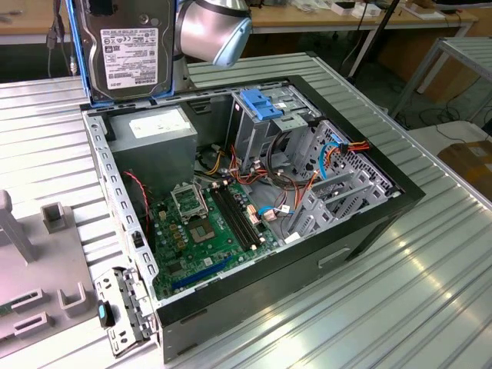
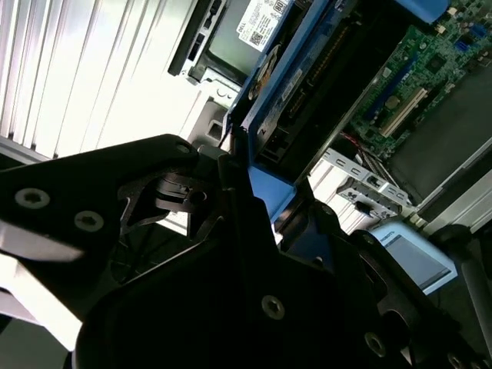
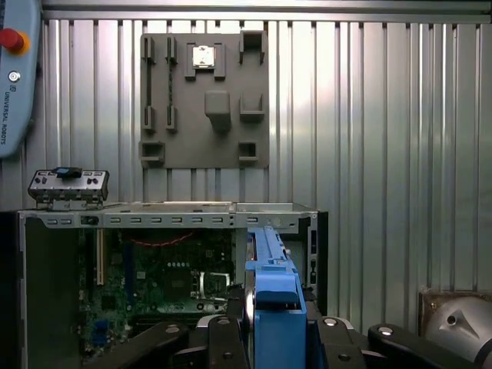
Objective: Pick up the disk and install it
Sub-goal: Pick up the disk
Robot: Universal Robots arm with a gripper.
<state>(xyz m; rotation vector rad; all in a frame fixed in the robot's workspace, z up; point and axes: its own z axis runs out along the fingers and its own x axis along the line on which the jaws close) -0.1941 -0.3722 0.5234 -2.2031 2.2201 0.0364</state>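
Note:
The disk hangs upright above the far corner of the open computer case, at the exterior view's upper left, with its white label facing the camera and blue rails along its sides. In the first wrist view the disk shows edge-on, its blue rail clamped between the black fingers of my gripper. In the second wrist view my gripper is shut on the blue edge of the disk, above the case.
Inside the case lie a green motherboard, a grey power-supply box and a metal drive cage with a blue bracket on top. A grey fixture plate lies at the exterior view's left, on the ribbed metal table. A teach pendant lies at the first wrist view's upper left.

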